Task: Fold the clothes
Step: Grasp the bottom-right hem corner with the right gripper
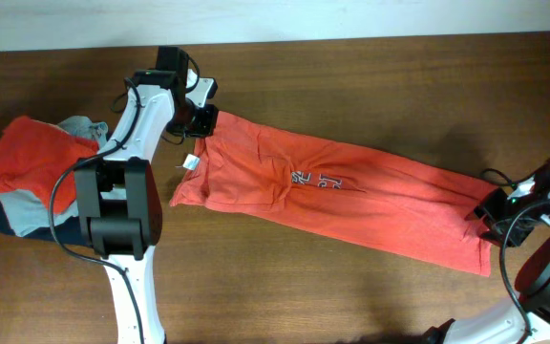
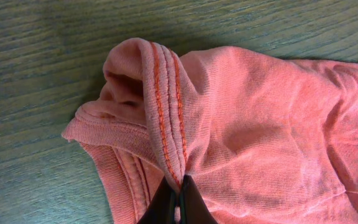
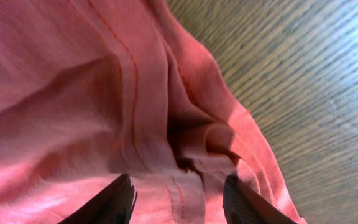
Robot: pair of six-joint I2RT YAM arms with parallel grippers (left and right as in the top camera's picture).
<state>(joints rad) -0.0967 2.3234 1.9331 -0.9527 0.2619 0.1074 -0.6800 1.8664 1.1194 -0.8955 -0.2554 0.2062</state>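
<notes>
Running far-left to near-right, the T-shirt (image 1: pixel 351 191) spans both arms: left end effector (image 1: pixel 201 122) clenched on its left end, right end effector (image 1: pixel 492 210) released over the hem.

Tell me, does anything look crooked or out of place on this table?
The T-shirt lies as a long strip slanting across the table, its white neck tag sticking out. The pile of other clothes at the far left is loosely heaped.
</notes>
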